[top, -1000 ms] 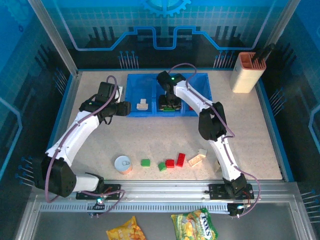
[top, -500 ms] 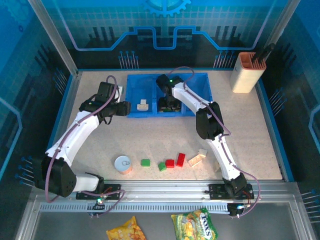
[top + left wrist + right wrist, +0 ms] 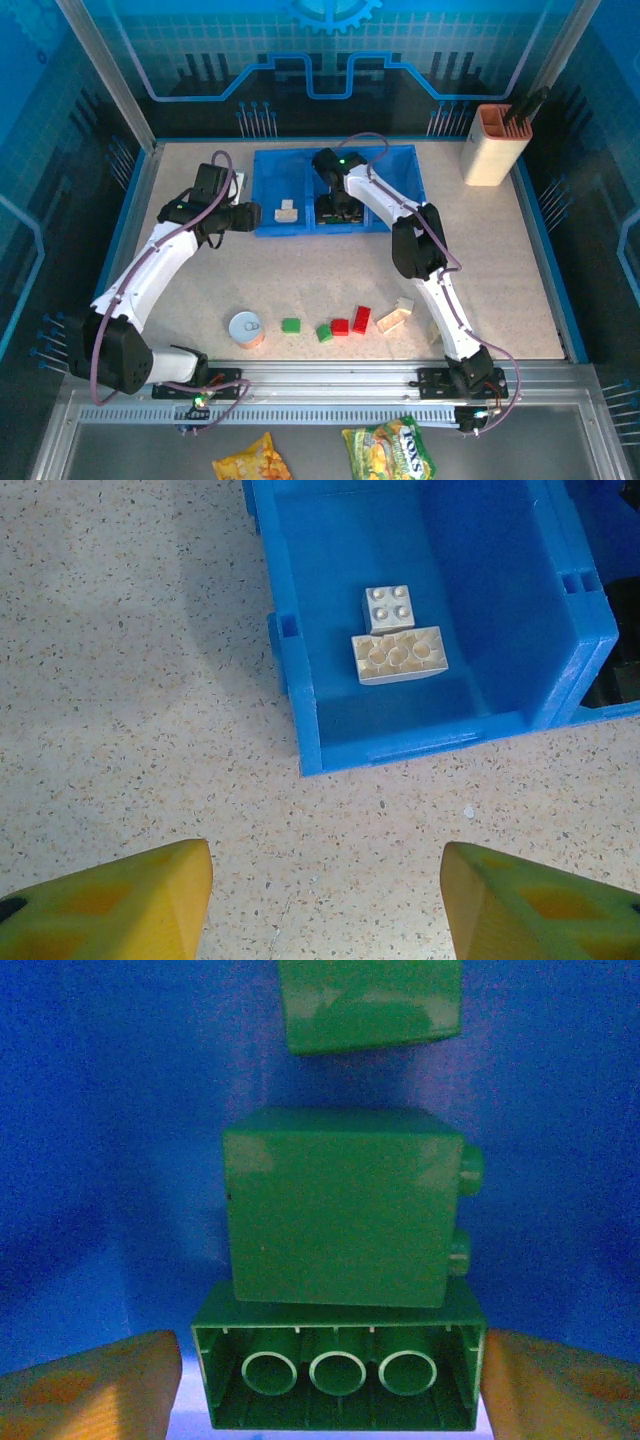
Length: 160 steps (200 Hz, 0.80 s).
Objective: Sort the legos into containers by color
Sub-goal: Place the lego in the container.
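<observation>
the blue bin (image 3: 405,175) sits by the far edge of the desk. the right gripper (image 3: 338,210) is down in its middle part. close up, its fingers (image 3: 90,1385) stand apart at both ends of a long green brick (image 3: 340,1375), with a thin gap by one. this brick runs from finger to finger, hollow side to the camera. a square green brick (image 3: 340,1205) touches it, bumps pointing sideways. a third green brick (image 3: 370,1005) lies past that.

the left gripper (image 3: 325,900) is part open with nothing in it, just outside the bin's left part. two bricks lie in there: a square cream brick (image 3: 387,607), bumps up, and a long cream brick (image 3: 399,655), hollow side up, lying crossways.

from above, by the desk's near edge, lie two loose green bricks (image 3: 290,325), two red bricks (image 3: 361,319) and two loose cream bricks (image 3: 391,320).
</observation>
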Tool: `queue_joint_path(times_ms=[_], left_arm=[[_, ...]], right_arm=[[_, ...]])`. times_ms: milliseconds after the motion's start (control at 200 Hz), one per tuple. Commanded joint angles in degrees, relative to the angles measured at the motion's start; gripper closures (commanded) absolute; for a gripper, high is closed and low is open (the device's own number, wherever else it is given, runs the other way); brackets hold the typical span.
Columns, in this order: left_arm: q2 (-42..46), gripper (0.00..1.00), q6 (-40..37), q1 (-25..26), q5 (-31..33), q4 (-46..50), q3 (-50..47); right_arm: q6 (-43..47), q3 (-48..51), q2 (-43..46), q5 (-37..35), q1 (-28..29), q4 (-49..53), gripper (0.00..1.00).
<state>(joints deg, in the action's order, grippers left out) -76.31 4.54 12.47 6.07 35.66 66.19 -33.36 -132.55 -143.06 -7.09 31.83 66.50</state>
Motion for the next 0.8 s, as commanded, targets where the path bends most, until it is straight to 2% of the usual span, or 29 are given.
queue_joint_path(times_ms=[0, 385, 510, 795], left_arm=[[1.1, 0.37, 0.8, -0.7, -1.7, -0.3, -0.5], [1.1, 0.37, 0.8, -0.9, -2.1, -0.2, -0.5], [1.2, 0.37, 0.8, -1.0, -2.1, -0.3, -0.5], [1.0, 0.37, 0.8, -1.1, -2.7, -0.3, -0.4]], right_arm=[[0.9, -0.8, 4.5, -0.5, -0.2, 2.5, 0.21], [1.7, 1.6, 9.5, -1.5, 0.9, 3.6, 0.21], [2.7, 4.5, 13.6, -1.5, 1.7, 3.5, 0.22], [15.8, 18.8, 22.9, 2.3, 4.6, -1.2, 0.23]])
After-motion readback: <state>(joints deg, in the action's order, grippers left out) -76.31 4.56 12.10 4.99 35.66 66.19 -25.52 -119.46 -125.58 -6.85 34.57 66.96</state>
